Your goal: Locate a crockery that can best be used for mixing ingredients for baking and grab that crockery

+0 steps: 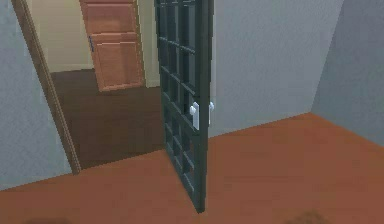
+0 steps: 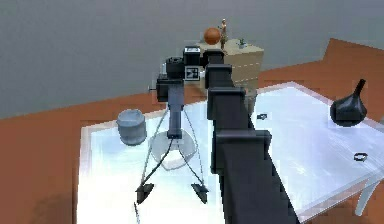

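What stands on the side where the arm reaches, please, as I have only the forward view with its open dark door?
Observer: A white table stands there, and the arm reaches across it.
Operator: Thank you. Is there any crockery on it?
Observer: A grey pot-like vessel stands on the table, toward the arm side view's left.
Operator: And where is the gripper, please?
Observer: The gripper is above the tabletop, with a pale rounded shape lying between its thin fingers. I cannot tell whether it holds anything.
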You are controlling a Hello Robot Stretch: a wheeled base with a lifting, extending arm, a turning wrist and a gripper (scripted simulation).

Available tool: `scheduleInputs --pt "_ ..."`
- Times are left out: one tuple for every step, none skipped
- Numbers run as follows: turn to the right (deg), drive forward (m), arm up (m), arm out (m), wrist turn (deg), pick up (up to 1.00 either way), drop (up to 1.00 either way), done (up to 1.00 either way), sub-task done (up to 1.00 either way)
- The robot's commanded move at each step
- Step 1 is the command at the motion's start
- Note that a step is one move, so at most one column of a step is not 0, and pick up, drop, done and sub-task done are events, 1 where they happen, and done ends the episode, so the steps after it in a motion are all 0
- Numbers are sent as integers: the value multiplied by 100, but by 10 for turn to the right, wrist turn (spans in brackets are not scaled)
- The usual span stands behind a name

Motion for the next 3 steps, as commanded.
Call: scheduleInputs --pt "0 0 0 0 450 0 0 0 0" --pt "0 0 0 0 450 0 0 0 0" --pt "0 0 0 0 450 0 0 0 0"
